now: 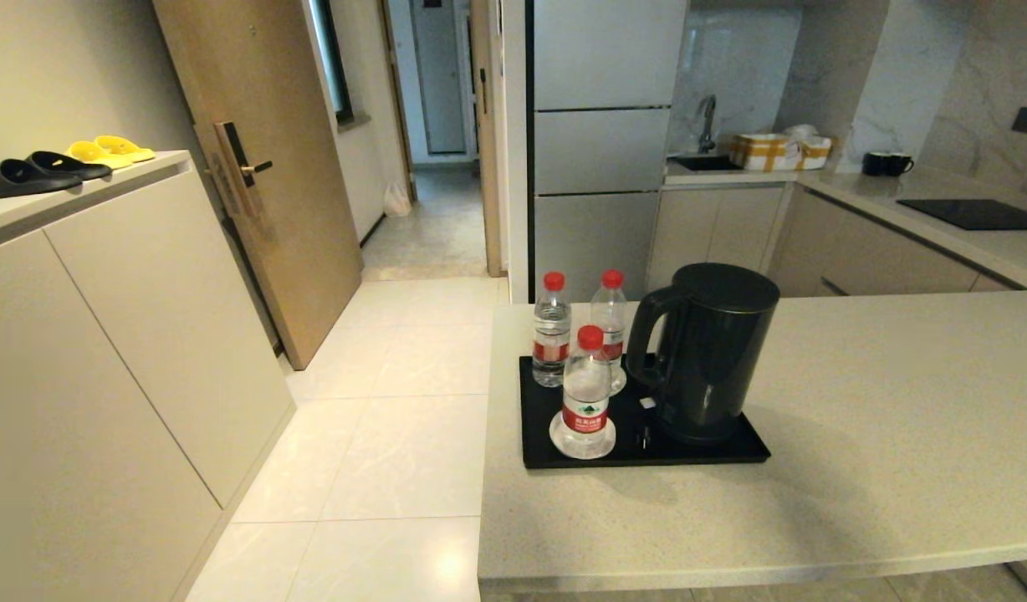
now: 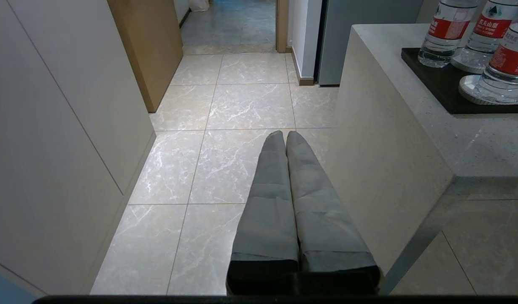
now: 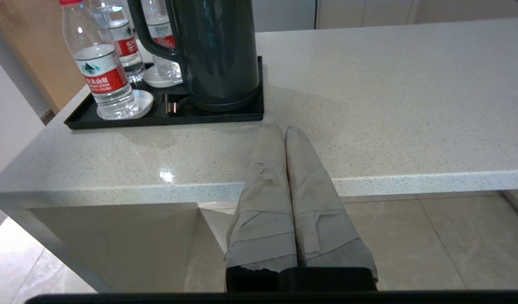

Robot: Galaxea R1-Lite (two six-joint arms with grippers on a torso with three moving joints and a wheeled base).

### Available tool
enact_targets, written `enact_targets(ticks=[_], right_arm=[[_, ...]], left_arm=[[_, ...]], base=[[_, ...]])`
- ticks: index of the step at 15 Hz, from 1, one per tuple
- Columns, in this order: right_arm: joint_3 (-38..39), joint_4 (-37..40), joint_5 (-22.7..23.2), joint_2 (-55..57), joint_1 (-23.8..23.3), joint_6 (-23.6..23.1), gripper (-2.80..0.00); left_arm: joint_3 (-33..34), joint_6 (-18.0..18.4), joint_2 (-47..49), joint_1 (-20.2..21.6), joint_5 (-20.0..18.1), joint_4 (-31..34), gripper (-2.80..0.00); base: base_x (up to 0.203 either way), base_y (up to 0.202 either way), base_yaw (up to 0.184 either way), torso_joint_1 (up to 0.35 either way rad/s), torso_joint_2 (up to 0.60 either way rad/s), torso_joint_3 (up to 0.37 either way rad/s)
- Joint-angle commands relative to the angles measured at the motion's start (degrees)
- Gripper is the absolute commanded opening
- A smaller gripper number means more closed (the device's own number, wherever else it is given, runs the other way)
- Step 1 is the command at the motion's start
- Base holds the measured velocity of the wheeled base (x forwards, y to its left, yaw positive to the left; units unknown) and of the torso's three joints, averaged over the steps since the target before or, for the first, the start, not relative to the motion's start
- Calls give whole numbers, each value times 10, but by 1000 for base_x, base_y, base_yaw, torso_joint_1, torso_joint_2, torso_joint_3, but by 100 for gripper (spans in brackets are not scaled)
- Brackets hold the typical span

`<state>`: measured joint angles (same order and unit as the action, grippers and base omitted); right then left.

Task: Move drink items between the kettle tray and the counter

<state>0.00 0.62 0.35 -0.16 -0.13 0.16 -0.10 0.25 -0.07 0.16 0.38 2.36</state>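
Right gripper (image 3: 284, 128), fingers pressed together, faces the tall matte black electric kettle (image 3: 217, 50) ahead; probably heavy, best taken by its loop handle (image 3: 147, 33). Left gripper (image 2: 284, 136), likewise closed, hangs idle over floor.

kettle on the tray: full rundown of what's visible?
The kettle is tall, matte black and roughly cylindrical, with a flat closed lid and a loop handle facing the water bottles. It stands upright at the right end of the black tray on the counter. Its finish looks like smooth plastic or coated metal. A small plug lies on the tray beside its foot. Neither gripper touches it.
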Motion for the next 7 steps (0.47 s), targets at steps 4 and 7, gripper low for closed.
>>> enact_targets(ticks=[4,7], right_arm=[[0,-1,1,2,0,1,-280],[0,-1,1,2,0,1,-280]], left_arm=[[0,0,1,0,1,0,-280],[0,0,1,0,1,0,-280]], base=[[0,0,0,0,0,0],[0,0,0,0,0,0]])
